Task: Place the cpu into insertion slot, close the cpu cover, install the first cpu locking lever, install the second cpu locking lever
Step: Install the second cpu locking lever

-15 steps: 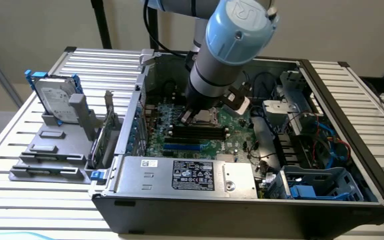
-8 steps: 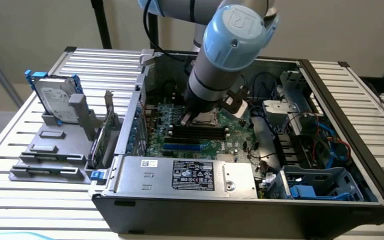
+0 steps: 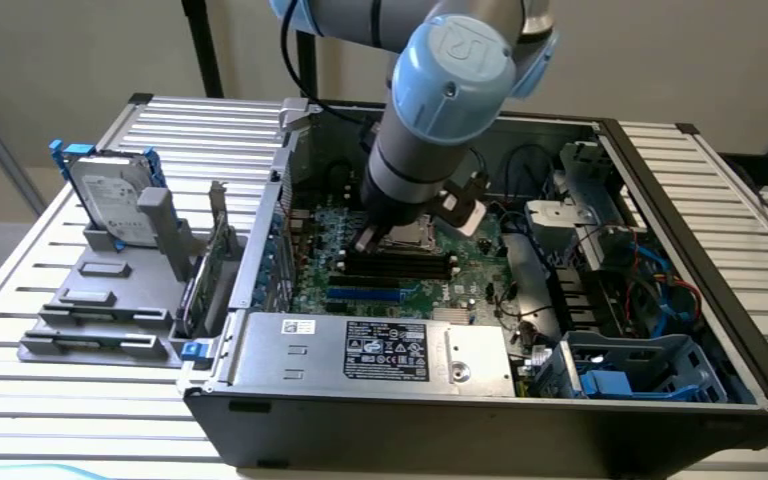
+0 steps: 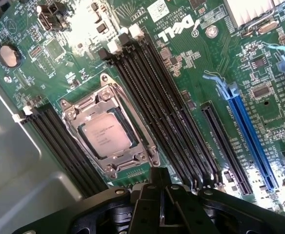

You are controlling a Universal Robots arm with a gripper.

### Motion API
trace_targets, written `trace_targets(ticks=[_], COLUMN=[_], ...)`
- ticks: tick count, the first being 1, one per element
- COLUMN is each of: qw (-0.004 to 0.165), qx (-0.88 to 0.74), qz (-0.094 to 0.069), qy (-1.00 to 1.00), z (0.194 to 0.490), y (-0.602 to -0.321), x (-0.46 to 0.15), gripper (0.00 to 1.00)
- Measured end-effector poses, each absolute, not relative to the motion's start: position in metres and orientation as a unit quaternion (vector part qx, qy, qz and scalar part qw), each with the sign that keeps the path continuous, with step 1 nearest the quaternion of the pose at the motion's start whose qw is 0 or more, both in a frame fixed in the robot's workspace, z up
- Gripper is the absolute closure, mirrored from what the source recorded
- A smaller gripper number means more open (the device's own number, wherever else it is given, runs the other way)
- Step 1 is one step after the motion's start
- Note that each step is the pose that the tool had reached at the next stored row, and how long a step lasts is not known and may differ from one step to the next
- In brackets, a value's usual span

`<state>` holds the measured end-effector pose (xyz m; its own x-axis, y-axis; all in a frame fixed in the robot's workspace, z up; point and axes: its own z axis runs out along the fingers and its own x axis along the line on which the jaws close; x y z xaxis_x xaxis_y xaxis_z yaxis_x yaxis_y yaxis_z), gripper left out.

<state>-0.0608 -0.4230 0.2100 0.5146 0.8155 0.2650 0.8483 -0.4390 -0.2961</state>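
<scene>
Hovering my gripper (image 4: 159, 195), fingers closed and empty, just beside the cpu cover (image 4: 114, 163), I see the cpu (image 4: 106, 136) seated beneath it; lever work needs slow, square pressure.

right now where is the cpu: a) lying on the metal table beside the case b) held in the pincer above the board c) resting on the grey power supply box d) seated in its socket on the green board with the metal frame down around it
d: the wrist view shows the cpu lying flat in the socket, with the silvery frame around its edges.
</scene>
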Motion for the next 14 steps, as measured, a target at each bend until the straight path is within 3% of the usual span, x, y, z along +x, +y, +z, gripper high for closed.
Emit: trace_targets(ticks=[14], qw=[0.196], qx=[-0.847], qz=[-0.044], qy=[-0.492], z=[0.2031], y=[-0.4181], x=[-0.0613], gripper=[0.89])
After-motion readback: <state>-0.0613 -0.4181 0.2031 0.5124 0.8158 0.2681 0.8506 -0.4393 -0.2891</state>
